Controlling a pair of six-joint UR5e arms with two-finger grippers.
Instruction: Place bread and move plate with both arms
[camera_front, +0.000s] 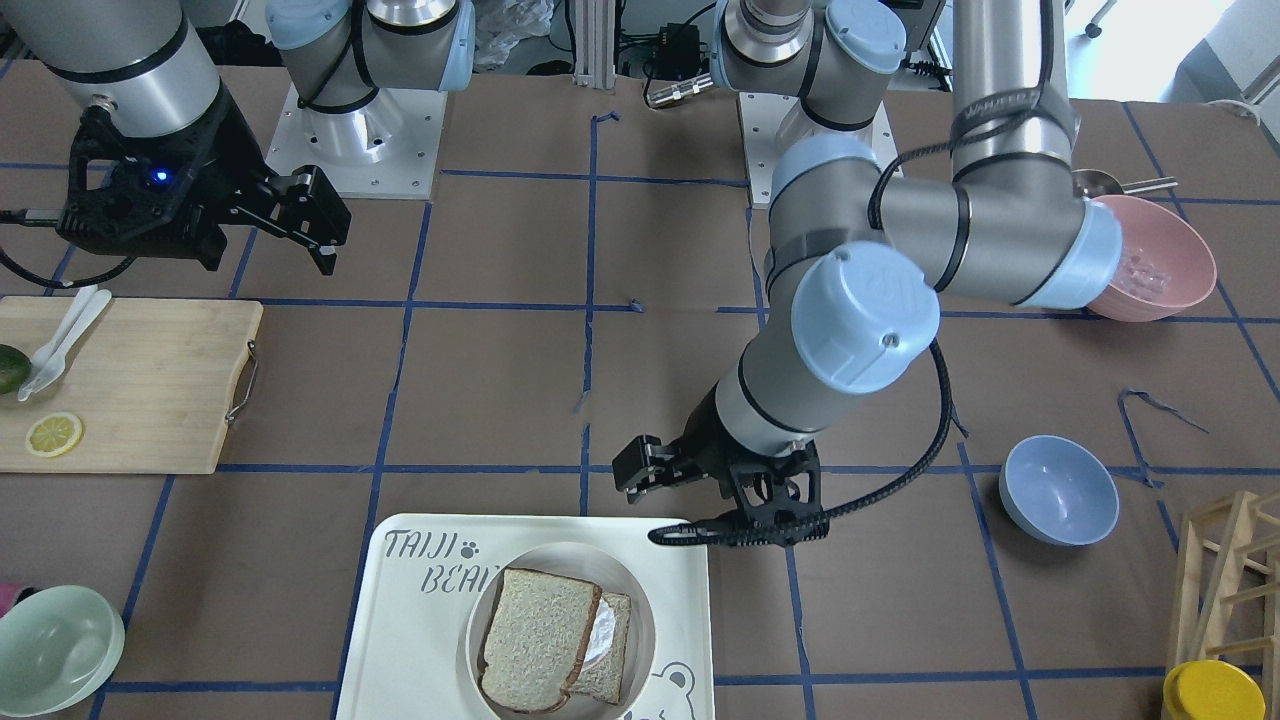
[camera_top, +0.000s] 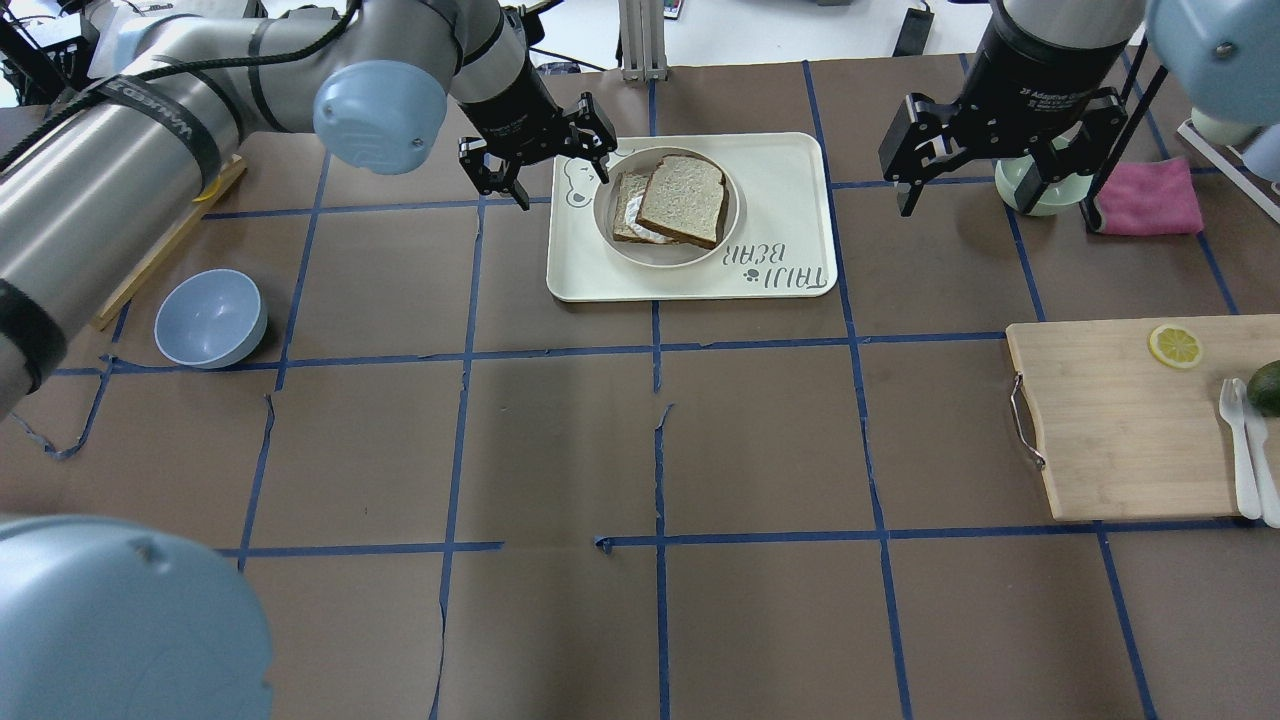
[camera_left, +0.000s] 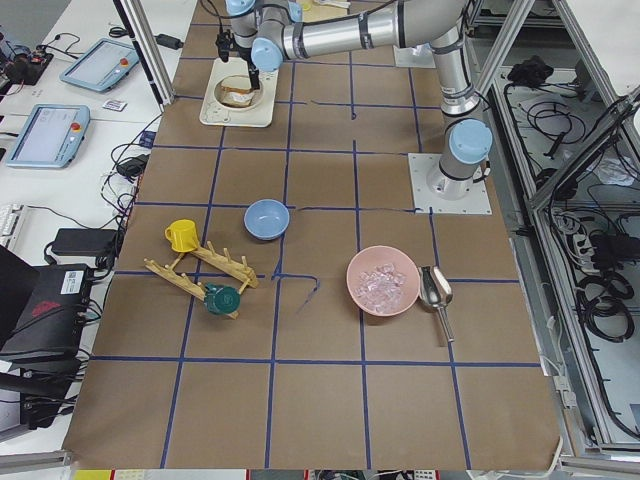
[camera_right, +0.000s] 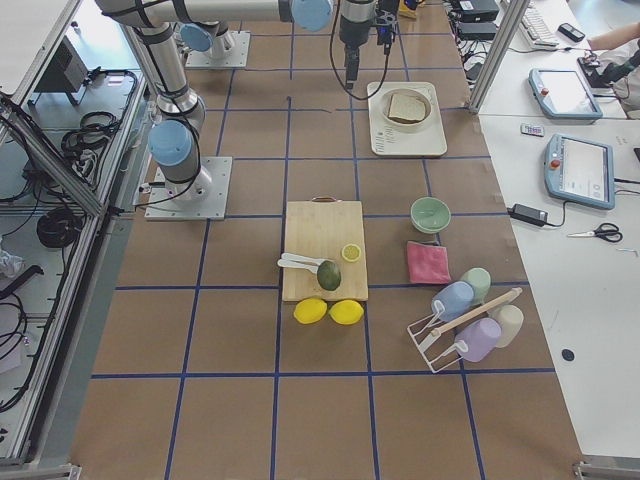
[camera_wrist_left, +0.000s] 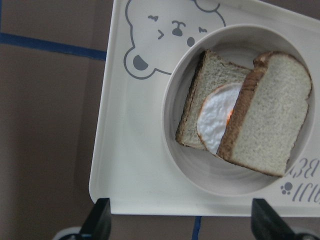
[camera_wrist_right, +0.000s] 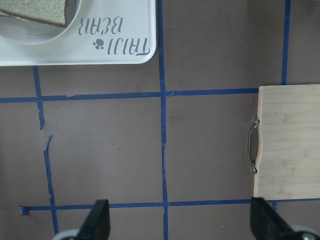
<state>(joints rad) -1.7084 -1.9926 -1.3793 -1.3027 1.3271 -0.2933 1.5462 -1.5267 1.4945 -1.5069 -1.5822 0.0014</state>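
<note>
The bread (camera_top: 683, 198) lies in the cream plate (camera_top: 667, 258), leaning over a smaller slice with fried egg (camera_top: 628, 205). The plate sits on the white "TAIJI BEAR" tray (camera_top: 790, 160). My left gripper (camera_top: 560, 185) is open and empty, hovering above the tray's left edge beside the plate. In the left wrist view the bread (camera_wrist_left: 272, 117) and plate (camera_wrist_left: 190, 170) lie ahead of its open gripper (camera_wrist_left: 182, 225). My right gripper (camera_top: 997, 205) is open and empty, above the table to the right of the tray. Its wrist view shows the tray's corner (camera_wrist_right: 125, 55) and part of the cutting board.
A blue bowl (camera_top: 210, 318) sits on the left. A wooden cutting board (camera_top: 1120, 420) with a lemon slice (camera_top: 1175, 346), cutlery and an avocado lies on the right. A pale green bowl (camera_top: 1040, 185) and a pink cloth (camera_top: 1150, 197) are beyond my right gripper.
</note>
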